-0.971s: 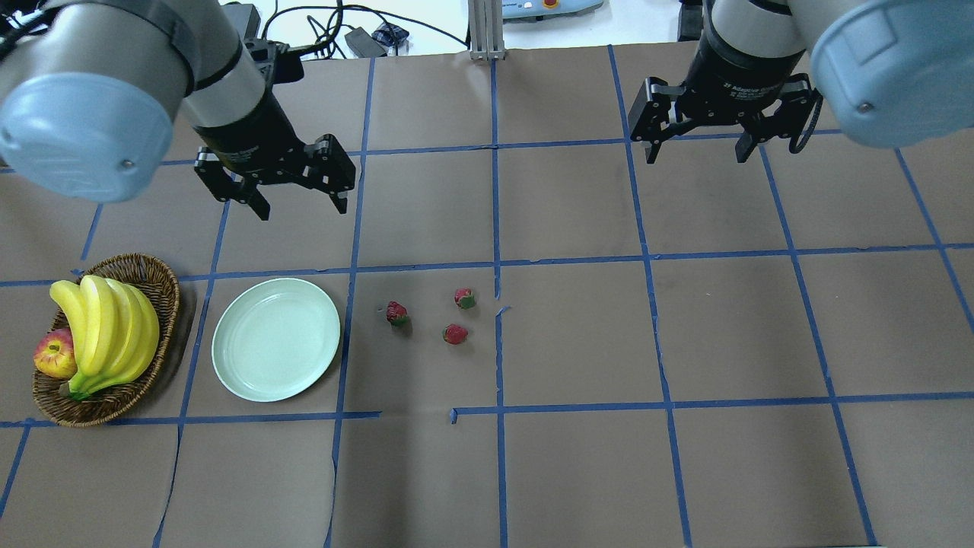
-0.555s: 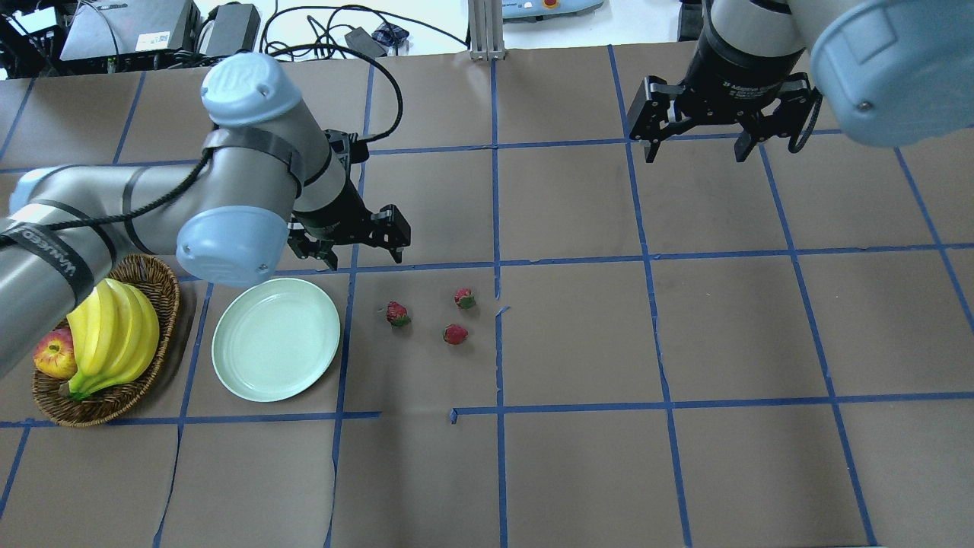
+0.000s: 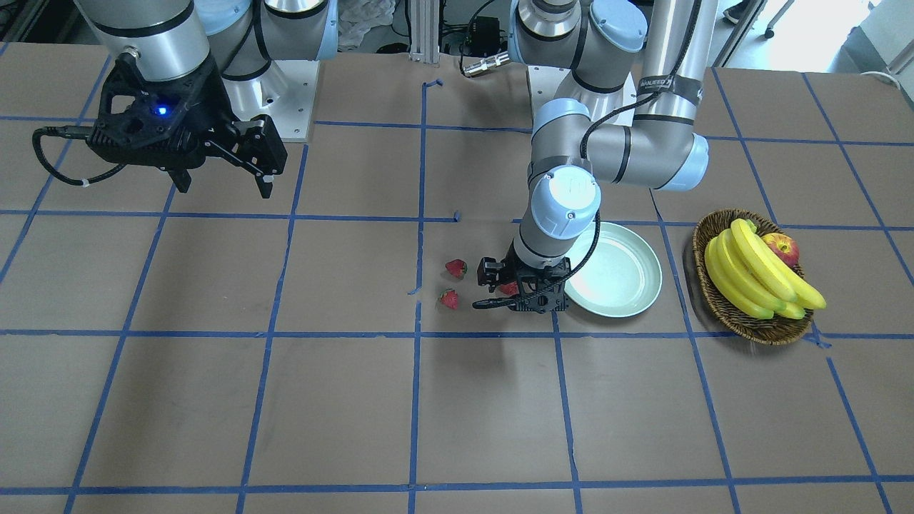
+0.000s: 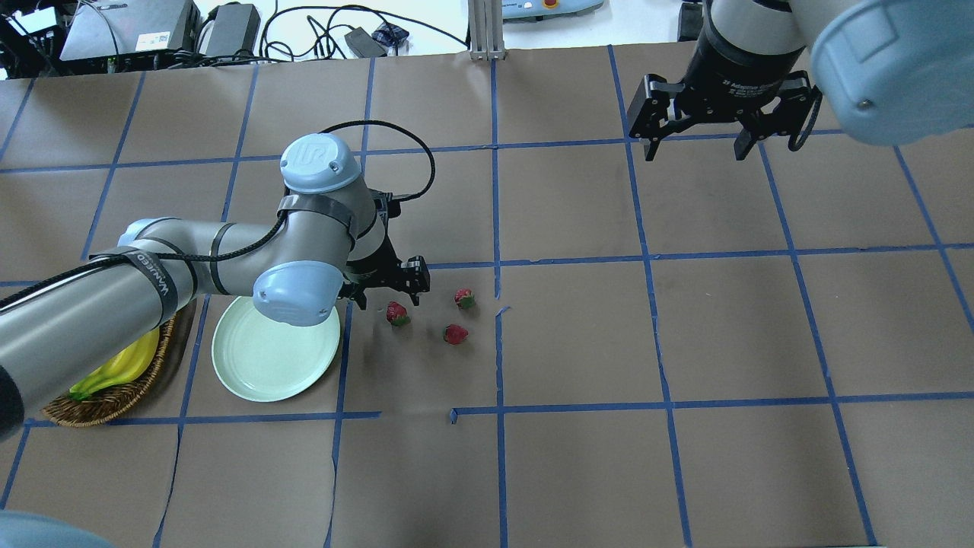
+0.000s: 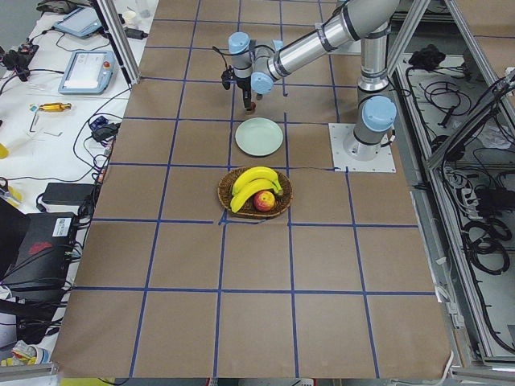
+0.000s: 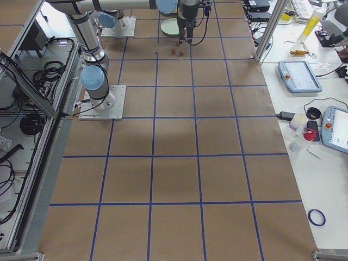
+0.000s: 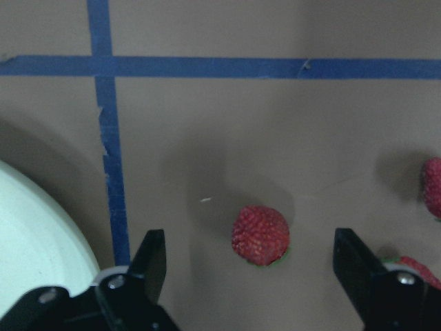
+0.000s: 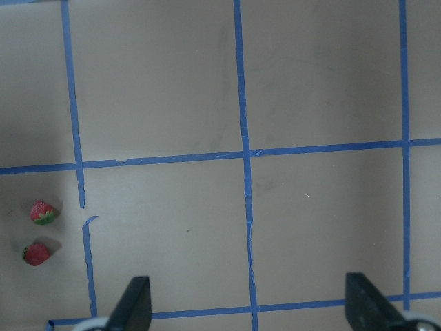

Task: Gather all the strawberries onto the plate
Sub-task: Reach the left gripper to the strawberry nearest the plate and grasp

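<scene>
Hovering over the nearest strawberry [image 4: 396,313], which lies on the counter [image 4: 578,457] at the plate's [image 4: 266,373] 3 o'clock seen from overhead, the left gripper [image 4: 390,298], jaws spread wide, appears at the approach step; next it must descend and close gently.

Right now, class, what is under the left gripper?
One strawberry lies on the table below the left gripper, between its open fingers, untouched. The rim of the plate is beside one finger. From the front, the gripper hides most of that berry.
</scene>
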Tool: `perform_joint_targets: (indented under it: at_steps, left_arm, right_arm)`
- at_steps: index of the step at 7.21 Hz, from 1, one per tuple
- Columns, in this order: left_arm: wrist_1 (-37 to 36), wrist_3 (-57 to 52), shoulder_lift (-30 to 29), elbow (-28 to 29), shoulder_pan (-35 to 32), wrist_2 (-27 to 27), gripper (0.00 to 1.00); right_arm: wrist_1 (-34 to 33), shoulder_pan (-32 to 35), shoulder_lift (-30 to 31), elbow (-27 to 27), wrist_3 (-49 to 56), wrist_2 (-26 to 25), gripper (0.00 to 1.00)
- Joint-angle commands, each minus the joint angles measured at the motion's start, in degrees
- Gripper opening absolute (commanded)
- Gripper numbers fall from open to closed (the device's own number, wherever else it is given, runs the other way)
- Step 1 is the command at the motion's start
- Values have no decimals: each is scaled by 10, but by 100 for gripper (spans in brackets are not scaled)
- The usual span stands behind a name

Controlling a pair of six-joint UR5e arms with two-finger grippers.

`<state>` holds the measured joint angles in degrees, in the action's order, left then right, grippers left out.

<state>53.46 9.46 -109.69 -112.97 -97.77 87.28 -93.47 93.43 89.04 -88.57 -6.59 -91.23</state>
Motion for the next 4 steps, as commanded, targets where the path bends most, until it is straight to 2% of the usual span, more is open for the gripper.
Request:
perform_joint_targets:
  at_steps: [1,2,3,4]
  left_arm:
    - [-12,8,-15,-1,-10,4,61]
    - [-12,31,-14,-1,-13,3,42]
    - [-12,40,-17,-2,-13,3,35]
    - [-11,40,-18,-2,-13,5,35]
  right_arm:
    - [0,0,0,1,0,0,100]
    - [0,0,0,1,0,0,100]
    - [0,0,2,0,0,0,100]
    - [0,0,2,0,0,0,100]
